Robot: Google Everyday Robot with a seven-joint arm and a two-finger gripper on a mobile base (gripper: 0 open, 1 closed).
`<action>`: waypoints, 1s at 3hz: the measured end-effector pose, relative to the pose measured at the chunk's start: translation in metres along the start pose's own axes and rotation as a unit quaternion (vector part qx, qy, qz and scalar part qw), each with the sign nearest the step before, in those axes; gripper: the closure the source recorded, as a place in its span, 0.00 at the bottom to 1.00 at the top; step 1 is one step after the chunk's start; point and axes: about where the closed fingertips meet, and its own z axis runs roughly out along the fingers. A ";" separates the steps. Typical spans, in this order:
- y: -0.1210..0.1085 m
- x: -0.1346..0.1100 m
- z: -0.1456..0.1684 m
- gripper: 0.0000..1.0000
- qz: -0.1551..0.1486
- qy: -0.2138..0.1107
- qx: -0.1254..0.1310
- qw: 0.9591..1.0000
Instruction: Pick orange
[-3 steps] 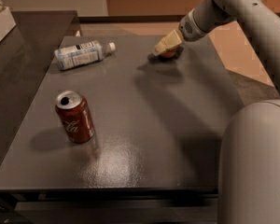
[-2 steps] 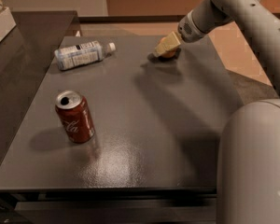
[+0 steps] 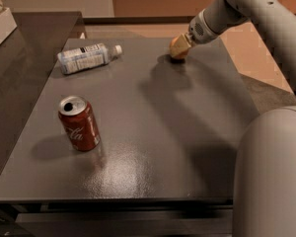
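Observation:
The orange (image 3: 175, 51) is at the far right of the dark grey table (image 3: 153, 132), partly covered by my gripper. My gripper (image 3: 179, 47) reaches in from the upper right on the pale arm (image 3: 222, 14). Its cream-coloured fingers (image 3: 181, 41) are closing around the orange from above and from the right. The orange is right at the table surface, with a dark shadow just below and to its left. I cannot tell whether it still touches the table.
A red soda can (image 3: 79, 123) stands upright at the front left. A clear plastic bottle (image 3: 86, 57) lies on its side at the back left. My robot's pale body (image 3: 271, 177) fills the lower right. A second dark tabletop (image 3: 19, 58) adjoins on the left.
The gripper and wrist have shifted very slightly at the orange. The can and the bottle have not moved.

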 end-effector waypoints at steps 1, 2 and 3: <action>0.004 -0.005 -0.012 0.87 -0.011 -0.005 0.004 1.000; 0.013 -0.018 -0.039 1.00 -0.027 -0.008 0.008 1.000; 0.027 -0.028 -0.072 1.00 -0.045 -0.013 0.007 0.999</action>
